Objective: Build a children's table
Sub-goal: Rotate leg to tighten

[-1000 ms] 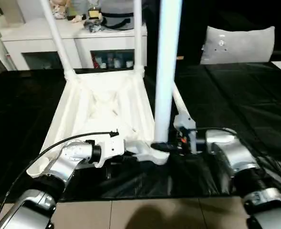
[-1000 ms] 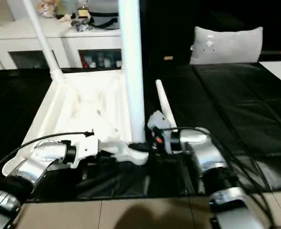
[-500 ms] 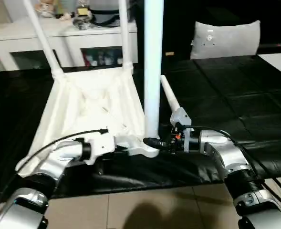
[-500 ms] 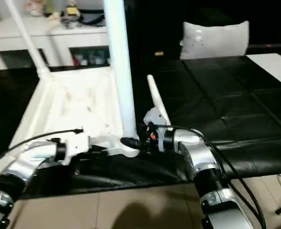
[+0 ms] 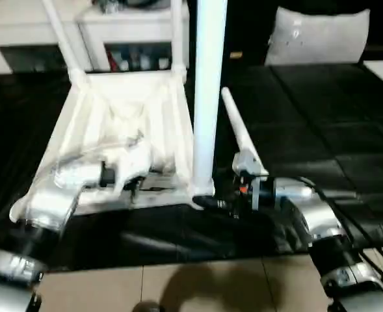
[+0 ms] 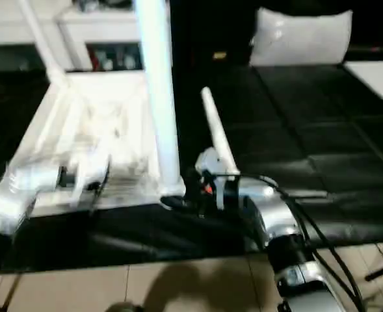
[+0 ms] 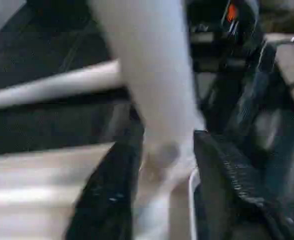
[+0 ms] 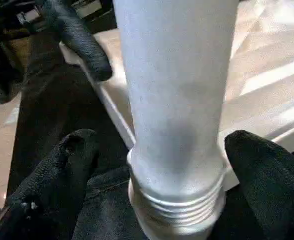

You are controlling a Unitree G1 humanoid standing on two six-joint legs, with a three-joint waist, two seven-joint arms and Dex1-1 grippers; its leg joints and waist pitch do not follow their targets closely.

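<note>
At the near corner socket (image 5: pixel 203 192), straddles the upright leg (image 5: pixel 208 97) with right fingers (image 8: pixel 72 160) spread, threads showing; risks cross-threading if tilted.

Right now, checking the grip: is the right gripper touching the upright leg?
Apart. The right wrist view shows dark gaps between both fingers and the upright leg.
</note>
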